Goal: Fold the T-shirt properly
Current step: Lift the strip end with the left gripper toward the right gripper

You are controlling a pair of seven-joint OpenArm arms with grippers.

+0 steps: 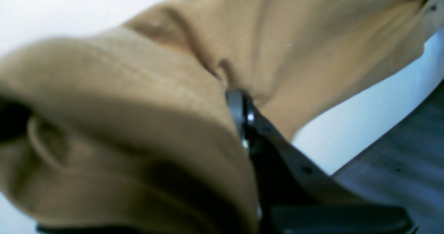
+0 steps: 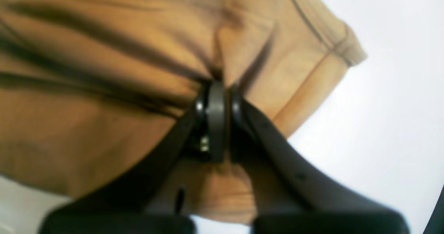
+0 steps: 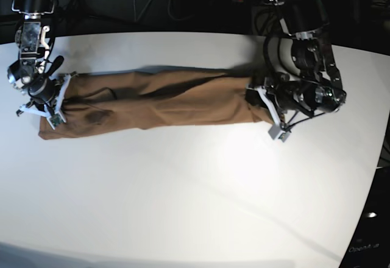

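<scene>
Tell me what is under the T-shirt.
The T-shirt lies as a long folded band on the white table, which shows all around it. Whatever lies beneath the cloth is covered. Both pincers, left and right, pinch its ends.

soft, matt tan-brown cotton t-shirt (image 3: 158,100), creased at the black matt plastic right gripper (image 2: 216,88); smooth white table (image 3: 183,189) below.

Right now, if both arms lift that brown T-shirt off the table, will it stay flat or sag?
The T-shirt will probably sag in the middle: it is soft cloth, creased into long wrinkles between the two grips. The left pincer and right pincer each bunch fabric into folds, so it looks floppy, not stiff. Pushed, it would likely crumple rather than slide whole.
</scene>
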